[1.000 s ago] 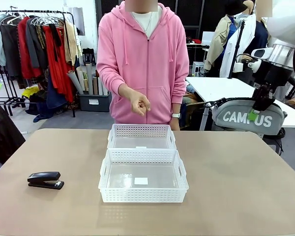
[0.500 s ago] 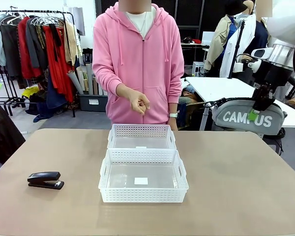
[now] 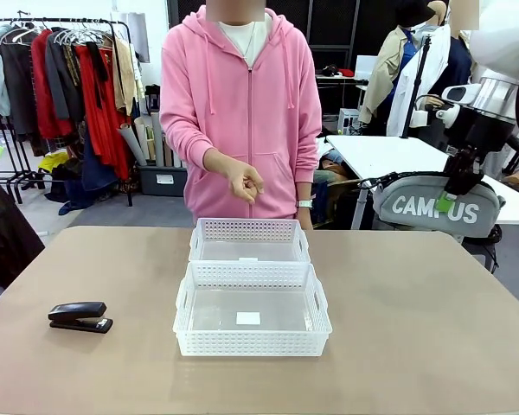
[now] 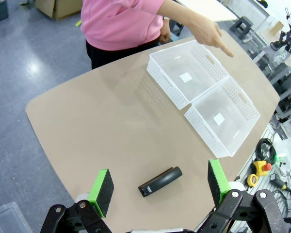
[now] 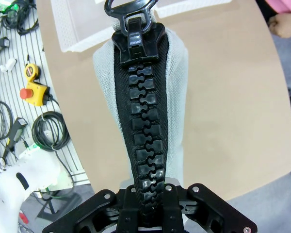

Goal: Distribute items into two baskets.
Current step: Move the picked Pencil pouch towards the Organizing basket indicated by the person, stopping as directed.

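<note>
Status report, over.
Right gripper shut on pouch, aloft. Left gripper open above stapler. Near basket, far basket empty. Person's hand pointing by far basket.

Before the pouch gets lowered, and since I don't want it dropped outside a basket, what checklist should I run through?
1. Grip: the right hand is shut on the pouch, which hangs off the table. Ok.
2. Room in the baskets: the near basket and the far basket hold nothing but a white sticker each. Ok.
3. Pouch above a basket: it hangs high at the table's right side, away from both. Not ok.
4. Far basket clear of the person's hand: the hand points close by it. Cannot tell.
5. Left hand ready: open above the stapler, which lies untouched. Ok.
</note>
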### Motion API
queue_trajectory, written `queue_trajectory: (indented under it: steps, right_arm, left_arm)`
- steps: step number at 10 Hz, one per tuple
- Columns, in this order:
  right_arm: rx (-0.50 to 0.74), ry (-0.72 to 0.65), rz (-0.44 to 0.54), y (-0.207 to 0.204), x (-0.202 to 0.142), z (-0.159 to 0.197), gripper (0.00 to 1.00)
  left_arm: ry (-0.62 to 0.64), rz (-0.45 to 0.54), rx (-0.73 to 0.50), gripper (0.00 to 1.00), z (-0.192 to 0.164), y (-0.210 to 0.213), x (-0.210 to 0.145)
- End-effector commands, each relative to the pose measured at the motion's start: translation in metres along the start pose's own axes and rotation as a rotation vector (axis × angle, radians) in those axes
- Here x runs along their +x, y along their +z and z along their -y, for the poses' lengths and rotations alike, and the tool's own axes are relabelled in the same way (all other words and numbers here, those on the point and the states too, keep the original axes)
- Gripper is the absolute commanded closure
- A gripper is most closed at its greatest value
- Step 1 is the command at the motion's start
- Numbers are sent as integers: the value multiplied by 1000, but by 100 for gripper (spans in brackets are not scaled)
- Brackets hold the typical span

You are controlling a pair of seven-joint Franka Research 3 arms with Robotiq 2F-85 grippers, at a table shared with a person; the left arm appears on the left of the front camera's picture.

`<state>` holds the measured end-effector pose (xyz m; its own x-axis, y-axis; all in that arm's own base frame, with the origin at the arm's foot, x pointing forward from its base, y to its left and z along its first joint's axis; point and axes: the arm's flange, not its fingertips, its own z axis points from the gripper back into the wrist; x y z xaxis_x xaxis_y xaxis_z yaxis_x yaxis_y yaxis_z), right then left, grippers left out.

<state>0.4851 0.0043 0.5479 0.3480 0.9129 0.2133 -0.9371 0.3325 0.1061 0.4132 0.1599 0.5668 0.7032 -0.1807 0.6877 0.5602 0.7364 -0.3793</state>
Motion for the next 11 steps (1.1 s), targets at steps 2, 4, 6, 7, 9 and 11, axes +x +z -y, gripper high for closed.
queue_trajectory:
  steps: [2, 4, 6, 7, 9, 11]
  right_arm:
    - [-7, -4, 3, 4, 1, -2, 100]
    - [-7, -4, 3, 4, 1, -2, 100]
    - [-7, -4, 3, 4, 1, -2, 100]
    - [-7, -4, 3, 4, 1, -2, 100]
    - [-7, -4, 3, 4, 1, -2, 100]
    - [-2, -10, -1, -2, 4, 0, 100]
  left_arm:
    - [-2, 11, -3, 0, 0, 1, 1]
    - [-2, 11, -3, 0, 0, 1, 1]
    - [-2, 11, -3, 0, 0, 1, 1]
    - [-2, 11, -3, 0, 0, 1, 1]
    - [-2, 11, -3, 0, 0, 1, 1]
    - [-2, 11, -3, 0, 0, 1, 1]
